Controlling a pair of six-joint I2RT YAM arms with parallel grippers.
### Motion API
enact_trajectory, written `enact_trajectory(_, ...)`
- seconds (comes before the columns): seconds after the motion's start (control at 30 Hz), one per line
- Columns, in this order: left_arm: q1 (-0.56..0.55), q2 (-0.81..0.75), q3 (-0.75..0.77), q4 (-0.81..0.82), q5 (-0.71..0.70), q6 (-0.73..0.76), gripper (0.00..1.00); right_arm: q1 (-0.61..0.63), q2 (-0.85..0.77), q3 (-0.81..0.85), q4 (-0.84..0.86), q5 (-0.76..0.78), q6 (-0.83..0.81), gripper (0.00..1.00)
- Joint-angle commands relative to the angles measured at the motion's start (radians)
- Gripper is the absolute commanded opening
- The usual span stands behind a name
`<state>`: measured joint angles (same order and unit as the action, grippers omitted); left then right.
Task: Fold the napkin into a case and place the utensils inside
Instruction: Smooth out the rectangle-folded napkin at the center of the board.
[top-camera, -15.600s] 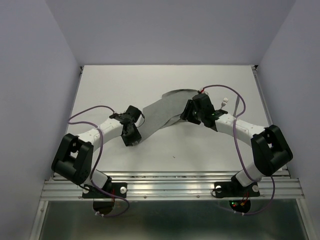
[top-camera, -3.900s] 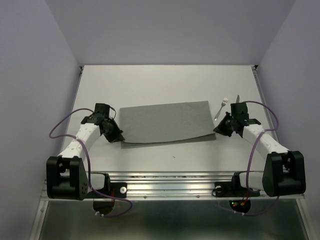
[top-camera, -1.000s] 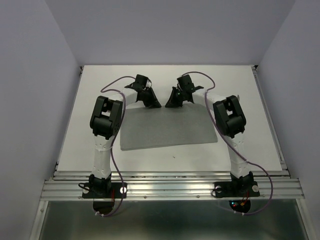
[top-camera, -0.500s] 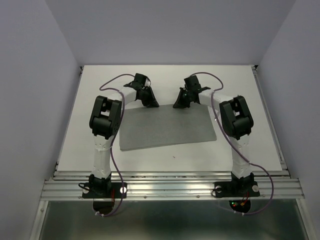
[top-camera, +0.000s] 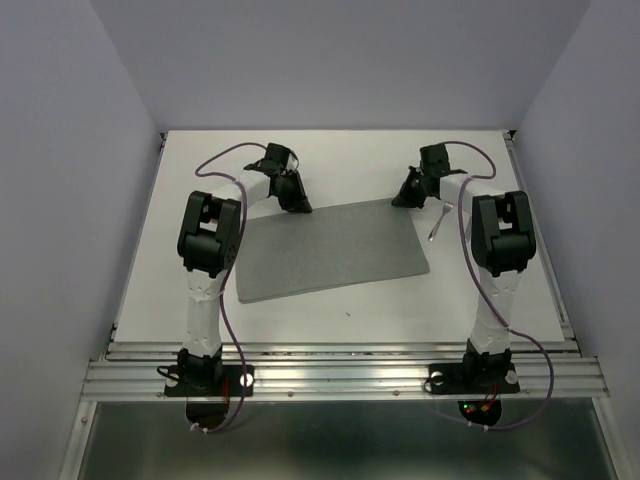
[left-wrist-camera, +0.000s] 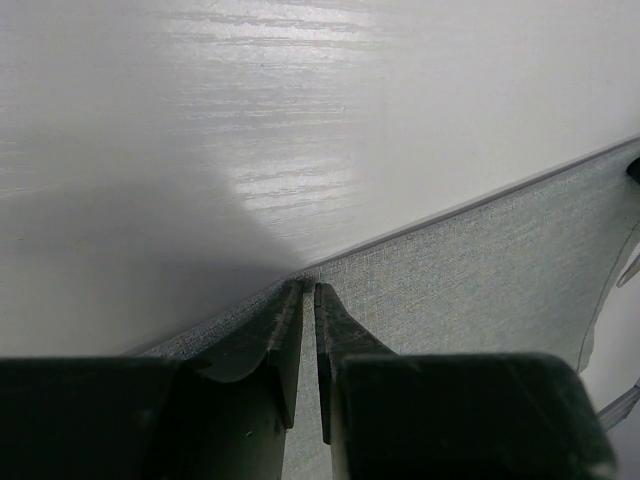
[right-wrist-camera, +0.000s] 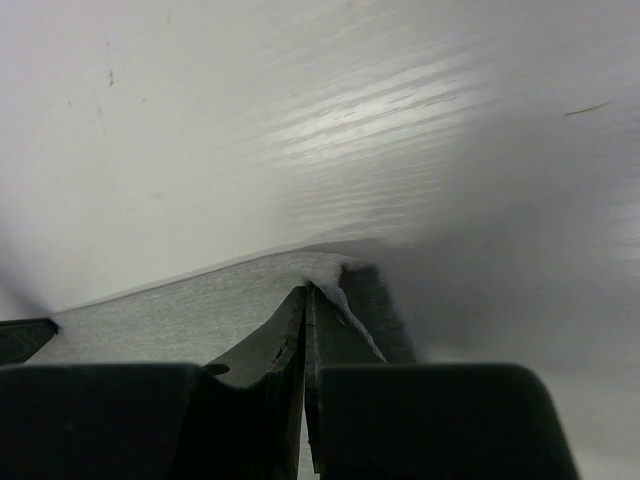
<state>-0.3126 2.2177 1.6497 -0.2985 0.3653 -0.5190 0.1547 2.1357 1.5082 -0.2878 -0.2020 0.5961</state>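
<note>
Right wrist: napkin (right-wrist-camera: 180, 312) corner in gripper (right-wrist-camera: 306, 290)

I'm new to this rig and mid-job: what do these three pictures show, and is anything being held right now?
Two white robot arms are bolted at the near edge of a white table. The wide picture looks down from above and behind them, with the left arm on the left. The other two pictures come from a camera on each wrist, looking along that arm's own dark fingers. A plain grey cloth napkin lies on the table, and a small silver metal fork lies just off its right edge. Both arms reach to the napkin's far edge. The right tool is shut on the far right corner, which bunches up slightly. The left tool seems to pinch the far edge left of its middle, fingers nearly together.
</note>
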Motion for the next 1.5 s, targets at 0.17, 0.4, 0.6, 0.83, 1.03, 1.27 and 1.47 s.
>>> enact_trajectory(0.17, 0.007, 0.01, 0.045, -0.071, -0.045, 0.063, 0.23, -0.069, -0.013, 0.037, -0.01, -0.014, -0.021, 0.05)
enact_trajectory(0.4, 0.007, -0.059, 0.03, -0.096, -0.097, 0.076, 0.24, -0.078, 0.013, 0.014, -0.005, -0.02, -0.004, 0.05)
enact_trajectory(0.6, 0.015, -0.165, -0.037, -0.119, -0.198, 0.082, 0.25, -0.078, -0.002, -0.025, 0.007, -0.022, -0.012, 0.04)
enact_trajectory(0.83, 0.059, -0.211, -0.157, -0.082, -0.197, 0.065, 0.25, -0.078, -0.011, -0.032, 0.006, -0.011, -0.021, 0.04)
enact_trajectory(1.03, 0.119, -0.205, -0.223, -0.087, -0.239, 0.051, 0.25, -0.078, -0.013, -0.046, 0.007, -0.001, -0.022, 0.05)
enact_trajectory(1.27, 0.205, -0.234, -0.297, -0.082, -0.265, 0.04, 0.25, -0.078, -0.019, -0.066, 0.007, 0.015, -0.033, 0.05)
enact_trajectory(1.47, 0.25, -0.286, -0.33, -0.09, -0.284, 0.039, 0.25, -0.087, -0.017, -0.077, 0.007, 0.023, -0.03, 0.04)
